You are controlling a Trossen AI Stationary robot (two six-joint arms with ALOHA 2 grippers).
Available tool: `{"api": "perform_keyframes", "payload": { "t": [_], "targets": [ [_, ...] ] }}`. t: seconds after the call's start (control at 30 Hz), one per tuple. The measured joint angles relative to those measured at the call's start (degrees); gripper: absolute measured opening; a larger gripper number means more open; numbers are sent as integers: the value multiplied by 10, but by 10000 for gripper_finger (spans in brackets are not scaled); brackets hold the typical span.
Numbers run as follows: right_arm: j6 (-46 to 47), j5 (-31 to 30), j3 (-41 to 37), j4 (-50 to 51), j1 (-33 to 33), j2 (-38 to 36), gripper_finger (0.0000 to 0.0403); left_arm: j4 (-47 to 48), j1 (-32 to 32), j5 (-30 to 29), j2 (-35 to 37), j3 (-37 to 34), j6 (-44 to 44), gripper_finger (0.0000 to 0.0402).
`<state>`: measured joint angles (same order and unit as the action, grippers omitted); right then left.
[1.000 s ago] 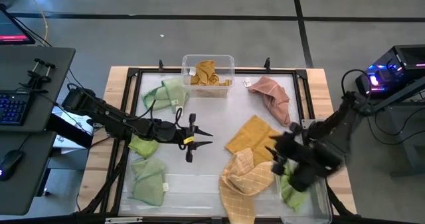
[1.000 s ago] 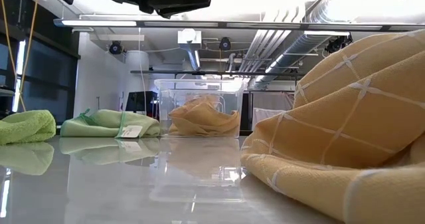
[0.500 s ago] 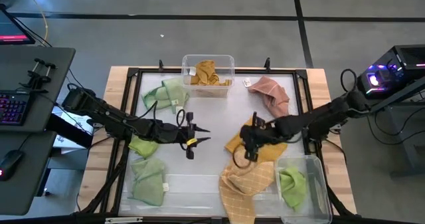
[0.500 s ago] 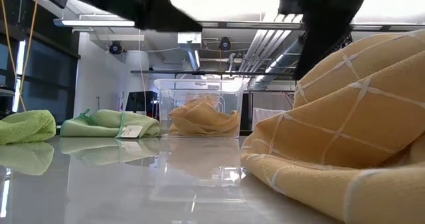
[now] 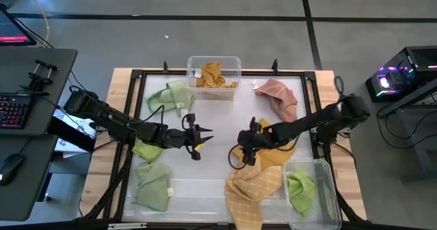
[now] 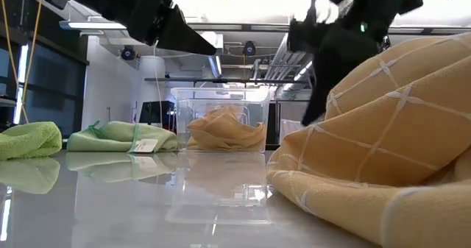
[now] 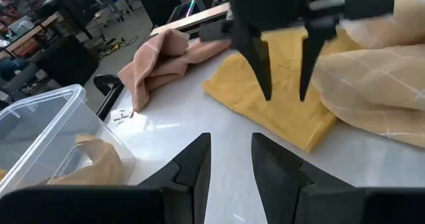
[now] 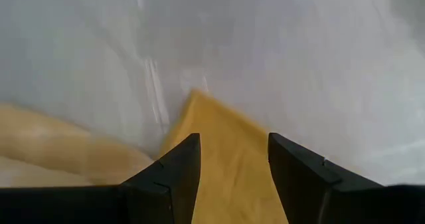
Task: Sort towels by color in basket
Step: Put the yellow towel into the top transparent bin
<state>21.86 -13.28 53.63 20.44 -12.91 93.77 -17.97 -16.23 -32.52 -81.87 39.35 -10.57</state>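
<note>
A flat mustard towel (image 5: 266,148) lies mid-table, with a checked mustard towel (image 5: 251,192) bunched nearer the front. My right gripper (image 5: 240,155) hangs open over the flat towel's left corner (image 8: 229,137), fingers pointing down on either side of it; in the left wrist view my right gripper (image 7: 284,94) stands just above the cloth. My left gripper (image 5: 203,138) hovers open left of that, holding nothing. Green towels (image 5: 171,93) (image 5: 147,150) (image 5: 153,185) lie on the left, and a salmon towel (image 5: 280,97) lies far right.
A clear bin (image 5: 214,61) at the far edge holds a mustard towel (image 5: 212,75). A second clear bin (image 5: 321,168) at the near right holds a green towel (image 5: 300,192). A black frame (image 5: 130,121) rims the white work surface. Bare surface lies between the two grippers.
My right arm swung from over the near-right bin toward the table's left and came down over the flat mustard towel's left corner, fingers open. The green towel stays in that bin.
</note>
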Motion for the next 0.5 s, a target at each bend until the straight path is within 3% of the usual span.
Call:
{"api": "perform_keyframes", "payload": {
  "t": [0.3, 0.5],
  "targets": [
    [43, -14, 5, -29, 1, 118, 160, 2, 4, 26, 0, 0, 20, 99],
    [64, -75, 5, -181, 7, 176, 105, -11, -9, 46, 0, 0, -9, 99]
  ]
}}
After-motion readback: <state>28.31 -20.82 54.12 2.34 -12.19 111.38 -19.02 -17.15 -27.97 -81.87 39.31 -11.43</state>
